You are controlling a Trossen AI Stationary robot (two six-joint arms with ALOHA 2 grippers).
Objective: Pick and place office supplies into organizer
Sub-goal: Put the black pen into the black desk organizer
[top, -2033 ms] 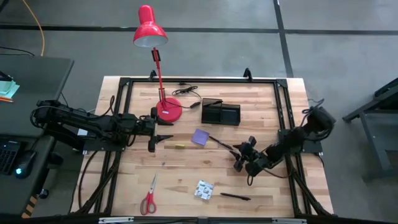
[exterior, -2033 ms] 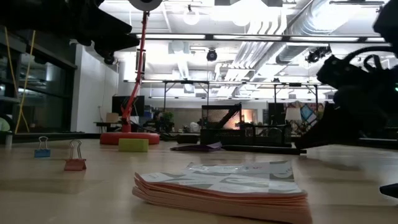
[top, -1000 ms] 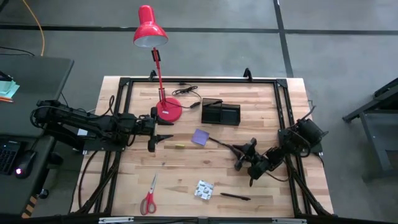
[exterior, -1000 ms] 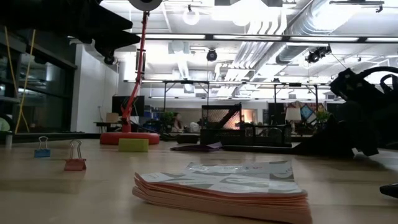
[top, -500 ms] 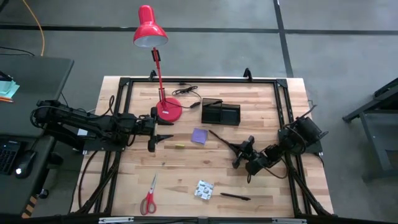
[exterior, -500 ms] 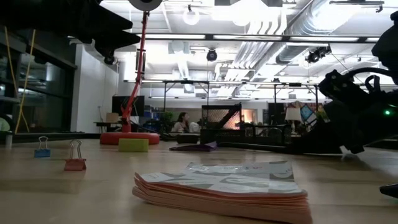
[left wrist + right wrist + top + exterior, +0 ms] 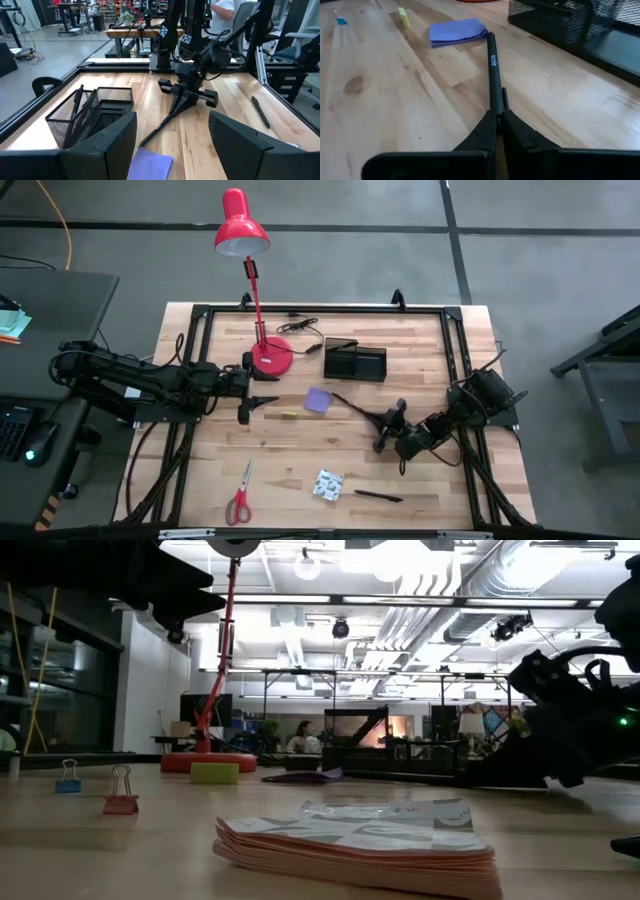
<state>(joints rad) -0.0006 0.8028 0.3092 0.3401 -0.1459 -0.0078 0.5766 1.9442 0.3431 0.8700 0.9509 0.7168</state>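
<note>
Both arms are black, long and thin, made of round parts joined up; black wires run along the left arm (image 7: 130,380) and the right arm (image 7: 470,408). Each gripper has two flat black fingers (image 7: 240,145).

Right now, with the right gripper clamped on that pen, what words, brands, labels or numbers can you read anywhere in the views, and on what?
"scale", as best it reads: small white print along the black pen held in the right gripper.
White-blue patterned packet: grey pattern only, no legible words.
Purple notepad: blank.
Organizer: no label visible.
Background room signs: too small to read.
</note>
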